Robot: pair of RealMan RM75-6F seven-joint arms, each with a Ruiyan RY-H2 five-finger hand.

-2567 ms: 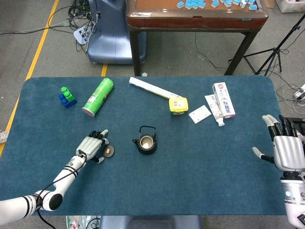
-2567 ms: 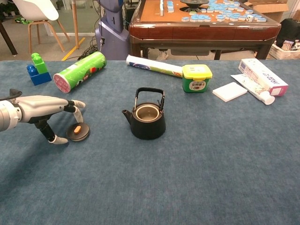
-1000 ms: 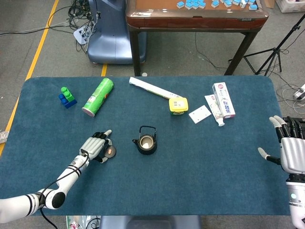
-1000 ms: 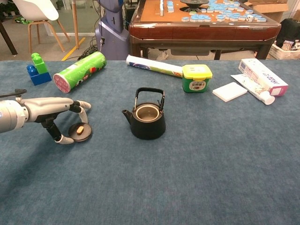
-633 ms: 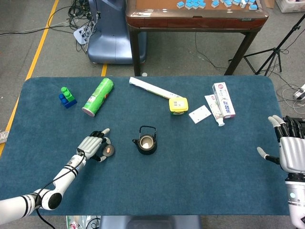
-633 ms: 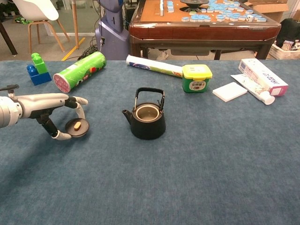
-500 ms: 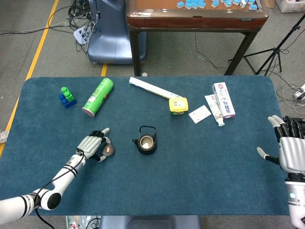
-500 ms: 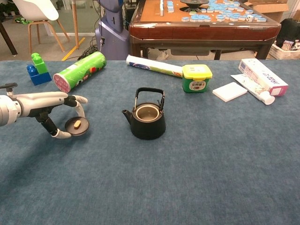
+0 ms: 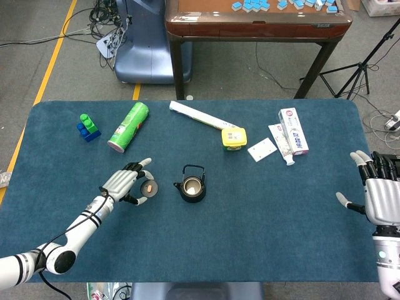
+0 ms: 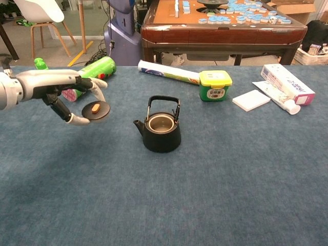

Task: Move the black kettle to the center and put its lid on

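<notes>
Moved: left hand (image 10: 69,95) has lifted the round black lid with orange knob (image 10: 96,110) off the table.
Grasp: lid pinched.
Position: left of open black iron kettle (image 10: 161,131), apart.
Right hand (image 9: 382,199): fingers spread, holding nothing.

The kettle (image 10: 161,131) was black, its lid (image 10: 96,110) black with an orange-tan knob. The table (image 10: 215,174) wore dark teal-blue cloth. The can (image 9: 129,127) was bright green with a pink end, the blocks (image 9: 88,126) green on blue, the tub (image 10: 214,85) yellow-lidded and green, and the hands silver-grey.
</notes>
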